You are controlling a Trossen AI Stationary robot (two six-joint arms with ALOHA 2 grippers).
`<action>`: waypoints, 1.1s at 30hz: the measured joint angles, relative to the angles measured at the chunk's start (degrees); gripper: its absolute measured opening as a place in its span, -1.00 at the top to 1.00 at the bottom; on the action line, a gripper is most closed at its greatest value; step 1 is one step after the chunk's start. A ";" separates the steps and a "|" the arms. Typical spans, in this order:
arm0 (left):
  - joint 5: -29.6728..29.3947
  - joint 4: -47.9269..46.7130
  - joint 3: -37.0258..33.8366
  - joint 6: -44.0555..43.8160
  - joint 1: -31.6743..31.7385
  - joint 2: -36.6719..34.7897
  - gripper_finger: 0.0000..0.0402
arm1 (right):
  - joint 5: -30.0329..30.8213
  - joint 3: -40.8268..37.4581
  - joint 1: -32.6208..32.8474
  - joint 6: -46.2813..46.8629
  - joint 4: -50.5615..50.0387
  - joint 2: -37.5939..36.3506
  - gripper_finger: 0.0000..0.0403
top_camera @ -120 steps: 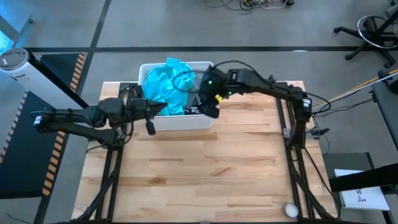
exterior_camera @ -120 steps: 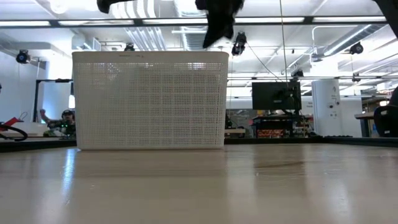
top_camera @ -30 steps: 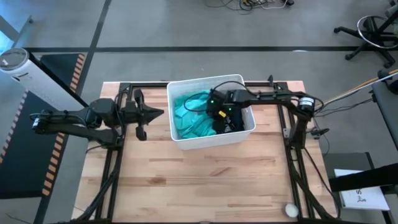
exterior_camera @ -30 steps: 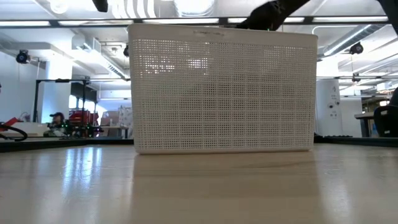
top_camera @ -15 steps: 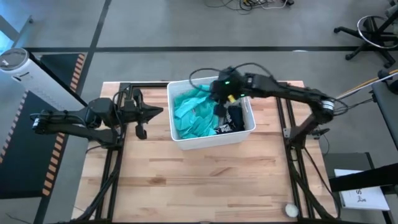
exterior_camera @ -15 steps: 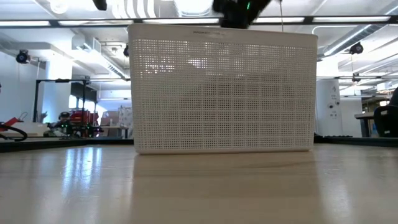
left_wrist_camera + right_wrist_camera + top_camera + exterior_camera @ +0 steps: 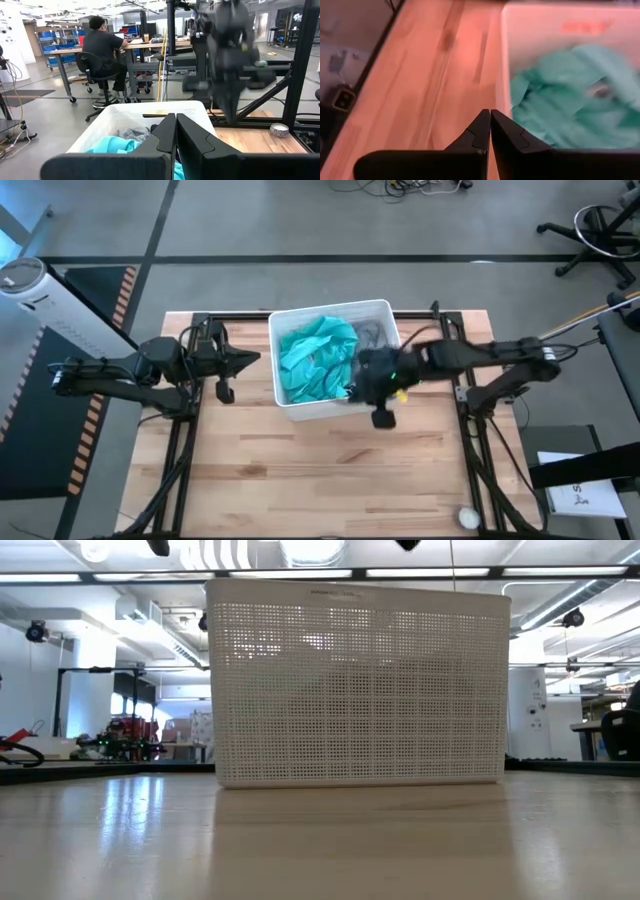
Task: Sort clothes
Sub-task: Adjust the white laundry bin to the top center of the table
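Note:
A white perforated bin (image 7: 290, 406) stands on the wooden table; the low view shows its near wall (image 7: 355, 685). Inside lie a teal garment (image 7: 312, 362) and a grey one (image 7: 372, 335); both also show in the left wrist view, teal (image 7: 112, 146) and grey (image 7: 131, 134). My right gripper (image 7: 490, 116) is shut and empty, above the bin's near right corner (image 7: 356, 385), pointing toward the table's left and down. My left gripper (image 7: 176, 120) is shut and empty, left of the bin (image 7: 250, 358), well above its rim. The other garments are hidden or out of view.
Bare wood (image 7: 330, 470) lies between the bin and the table's near edge. A small white round thing (image 7: 467, 518) sits at the near right corner. Black frame rails (image 7: 470, 410) run along both sides. A person (image 7: 105, 50) sits at a desk in the room behind.
My right gripper has risen out of the bin and swung toward the table's near edge, to above the bin's near right corner. The black garment it was on a second ago stayed in the bin. The bin has kept its place.

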 joint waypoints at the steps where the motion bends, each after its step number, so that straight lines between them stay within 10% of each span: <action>1: 0.00 0.03 0.00 0.00 0.00 0.00 1.00 | 0.40 -1.01 0.32 0.18 0.19 0.82 1.00; 23: 0.00 0.00 0.00 -0.02 0.00 0.66 1.00 | -3.33 -0.73 -19.16 -7.78 19.44 16.48 1.00; 33: 0.02 -1.11 -0.09 0.19 -0.05 0.79 1.00 | -2.75 0.51 -17.17 -11.22 21.67 13.08 1.00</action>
